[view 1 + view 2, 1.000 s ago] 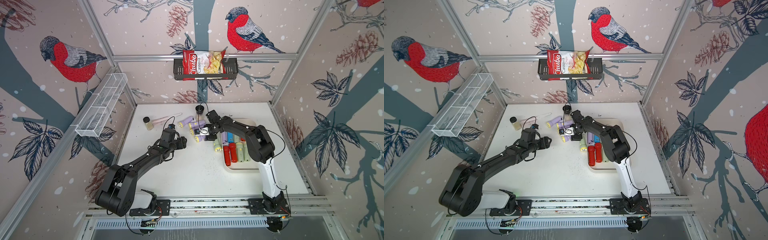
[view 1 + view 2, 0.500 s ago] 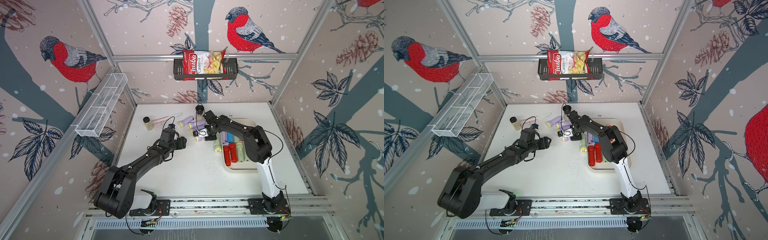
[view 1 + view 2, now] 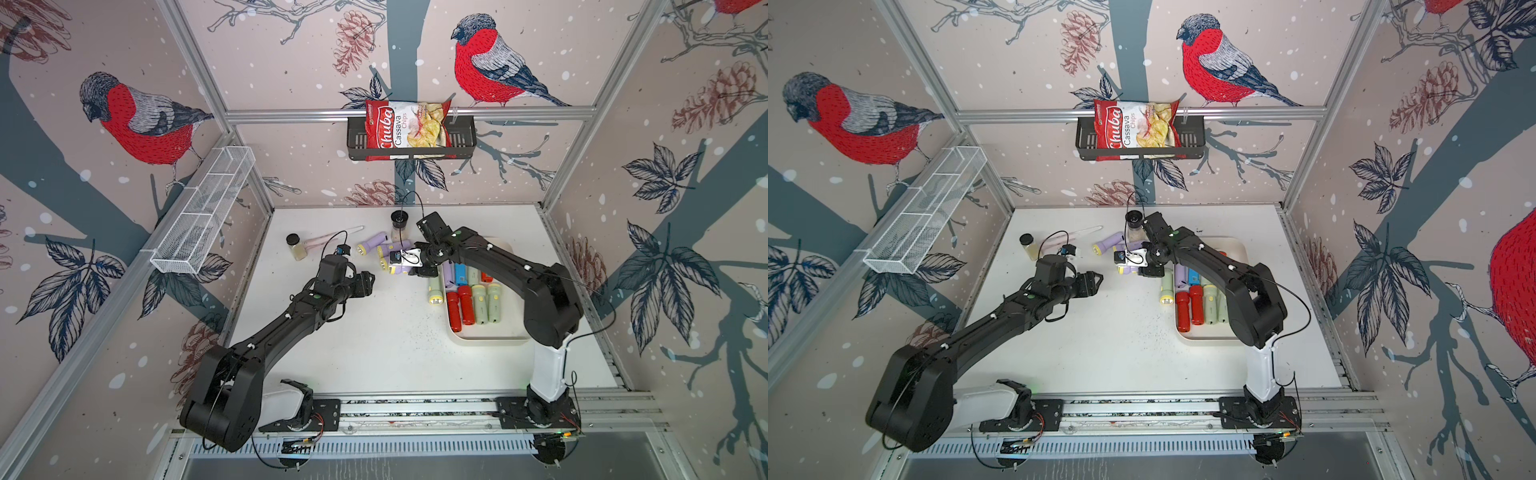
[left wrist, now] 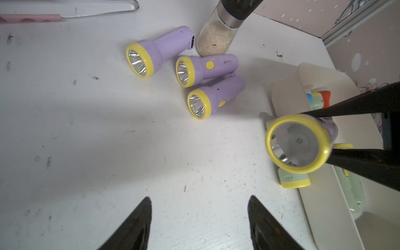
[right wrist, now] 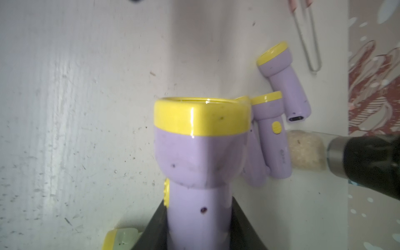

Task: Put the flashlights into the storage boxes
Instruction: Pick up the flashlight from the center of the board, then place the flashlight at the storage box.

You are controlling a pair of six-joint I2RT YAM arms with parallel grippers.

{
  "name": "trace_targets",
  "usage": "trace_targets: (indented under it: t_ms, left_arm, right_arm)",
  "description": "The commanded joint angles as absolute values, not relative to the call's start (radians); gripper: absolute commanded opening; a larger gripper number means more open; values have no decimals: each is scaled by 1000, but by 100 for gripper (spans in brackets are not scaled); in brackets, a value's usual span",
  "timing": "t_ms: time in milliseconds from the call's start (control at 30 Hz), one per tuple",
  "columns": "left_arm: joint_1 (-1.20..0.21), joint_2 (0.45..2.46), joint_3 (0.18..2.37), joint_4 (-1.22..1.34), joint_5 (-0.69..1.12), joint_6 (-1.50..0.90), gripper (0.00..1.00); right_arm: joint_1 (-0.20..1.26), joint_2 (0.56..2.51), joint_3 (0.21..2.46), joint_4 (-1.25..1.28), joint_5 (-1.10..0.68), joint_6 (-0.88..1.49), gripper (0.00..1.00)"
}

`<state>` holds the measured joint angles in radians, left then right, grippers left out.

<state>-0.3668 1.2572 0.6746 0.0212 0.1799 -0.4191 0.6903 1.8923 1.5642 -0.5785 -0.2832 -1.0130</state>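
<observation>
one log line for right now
right end effector: shut on lilac torch | left end effector: open, empty | loose: three lilac torches, green torch | tray: partly filled

left arm (image 3: 291,324) and right arm (image 3: 511,266) are chunky matte black, each with a white base link (image 3: 548,370); thin black cables (image 3: 332,237) loop off the wrists; tiny green LEDs (image 3: 316,296); pointy black fingers (image 4: 134,227)

The held flashlight (image 5: 201,155) is lilac with a yellow head ring, in the black right pincer (image 5: 198,201). Three loose flashlights (image 4: 207,69), upper middle of the left wrist frame, are coloured alike. In both top views the cream tray (image 3: 486,337) (image 3: 1208,336) holds red, pale green, lilac and blue flashlights (image 3: 454,311). White scuffed surface (image 3: 374,353); beige walls (image 3: 291,62) with red-breasted birds (image 3: 145,120).
</observation>
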Motion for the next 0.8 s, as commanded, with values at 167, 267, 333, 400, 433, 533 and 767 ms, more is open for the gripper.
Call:
trace_targets:
  t_ms: [167, 267, 333, 400, 433, 533, 767]
  left_arm:
    - [-373, 1209, 629, 159, 300, -450, 67]
    - [-388, 1208, 629, 187, 313, -454, 67]
    - [-412, 1211, 631, 207, 309, -455, 67]
    - [-445, 1221, 635, 225, 297, -454, 67]
    - [-462, 1230, 637, 236, 291, -451, 67]
    - [-509, 1261, 648, 266, 290, -452, 67]
    - [-594, 1365, 683, 330, 294, -479, 66]
  right_arm:
    - [706, 1585, 1284, -233, -339, -559, 26]
    - [706, 1485, 1170, -152, -298, -428, 26]
    - [705, 1437, 1113, -130, -278, -312, 24]
    - [705, 1401, 1060, -105, -260, -197, 23]
    - [706, 1381, 1028, -86, -253, -137, 22]
    - [706, 1327, 946, -51, -239, -6, 21]
    - [656, 1216, 798, -5, -238, 256, 21]
